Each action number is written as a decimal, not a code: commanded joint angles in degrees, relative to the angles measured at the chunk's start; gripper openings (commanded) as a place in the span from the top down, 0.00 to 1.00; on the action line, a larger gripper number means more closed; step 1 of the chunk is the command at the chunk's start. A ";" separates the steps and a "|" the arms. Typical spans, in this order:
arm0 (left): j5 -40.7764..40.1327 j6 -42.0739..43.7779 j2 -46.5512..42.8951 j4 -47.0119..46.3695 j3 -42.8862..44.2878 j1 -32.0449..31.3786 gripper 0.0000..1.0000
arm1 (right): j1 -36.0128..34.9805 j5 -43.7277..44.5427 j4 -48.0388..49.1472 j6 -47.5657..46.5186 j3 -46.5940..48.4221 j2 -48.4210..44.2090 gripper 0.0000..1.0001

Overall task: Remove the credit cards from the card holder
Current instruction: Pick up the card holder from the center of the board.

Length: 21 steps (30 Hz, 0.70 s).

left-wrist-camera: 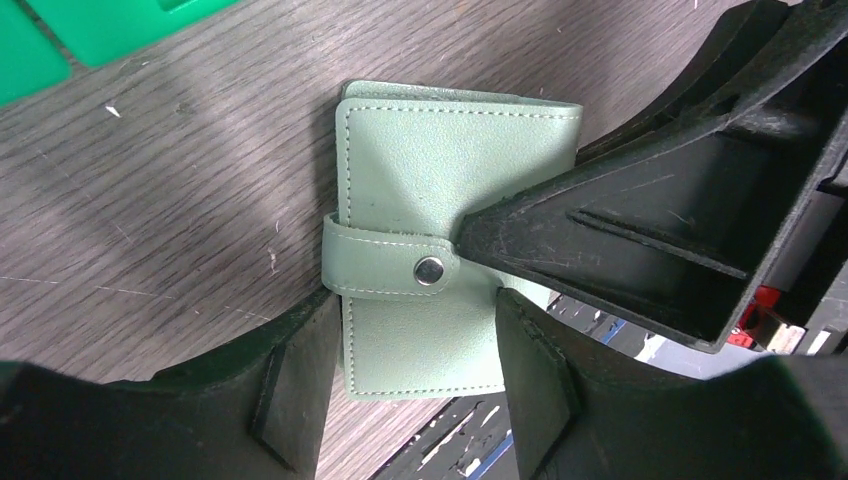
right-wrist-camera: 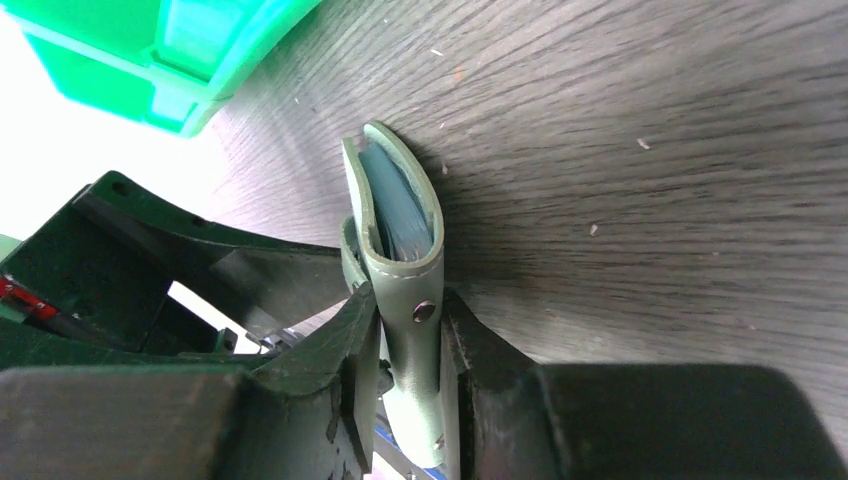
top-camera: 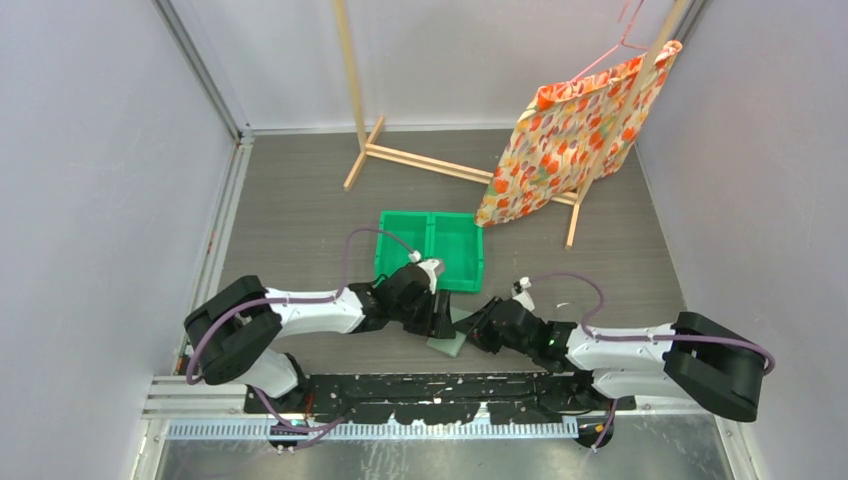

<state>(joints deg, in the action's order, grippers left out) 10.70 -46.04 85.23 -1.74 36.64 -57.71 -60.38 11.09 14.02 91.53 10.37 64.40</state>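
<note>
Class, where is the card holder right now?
Top view: the card holder sits centre front, just nearer than the green bin, pinched in the right gripper.

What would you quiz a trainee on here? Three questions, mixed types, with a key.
1. True or false: the card holder lies unfolded.
2. Which gripper clamps the holder across its two faces? A) left B) right C) neither
3. Short answer: what keeps the holder shut?

Key:
1. False. It is folded shut.
2. B. The right gripper pinches it. The left gripper only straddles it, jaws apart.
3. The strap, with its snap fastened.
</note>
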 commanded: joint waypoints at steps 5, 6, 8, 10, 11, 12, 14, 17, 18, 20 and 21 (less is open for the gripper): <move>-0.91 1.22 -1.98 4.19 0.89 -0.78 0.41 | -0.62 4.84 -6.74 -1.68 0.64 -6.26 0.84; -1.48 1.42 -3.11 5.19 0.89 -0.77 0.41 | -0.63 5.49 -8.71 -2.27 0.84 -7.75 0.88; -3.02 1.71 -5.52 7.21 0.89 -0.82 0.40 | -0.66 6.75 -12.73 -3.46 1.20 -10.79 0.98; -4.30 1.89 -8.32 9.24 0.74 -0.78 0.40 | -0.66 7.36 -16.24 -4.74 1.35 -13.66 0.99; -4.81 1.92 -9.92 10.00 0.59 -0.76 0.39 | -0.63 7.56 -17.59 -5.34 1.48 -15.09 0.99; -5.48 2.00 -11.44 10.90 0.48 -0.79 0.39 | -0.65 7.65 -18.57 -6.13 1.66 -16.40 0.99; -6.41 2.28 -14.34 12.18 0.13 -0.82 0.39 | -0.62 7.50 -20.42 -7.28 2.17 -18.51 0.99; -6.58 2.78 -18.05 12.57 -0.16 -0.79 0.40 | -0.65 6.74 -22.51 -9.22 3.72 -20.24 0.99; -6.57 2.84 -18.91 12.43 -0.17 -0.93 0.40 | -0.62 6.49 -23.18 -9.80 4.50 -20.23 0.99; -7.69 3.11 -19.92 12.53 0.28 -1.46 0.41 | -0.62 6.17 -24.08 -10.71 6.26 -19.69 0.99; -9.58 3.15 -20.10 12.94 0.61 -1.99 0.45 | -0.68 5.94 -24.64 -11.03 7.18 -19.21 0.99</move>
<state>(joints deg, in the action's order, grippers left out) 5.08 -44.29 66.83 9.39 36.62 -58.37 -60.80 15.59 -8.12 83.61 12.38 45.01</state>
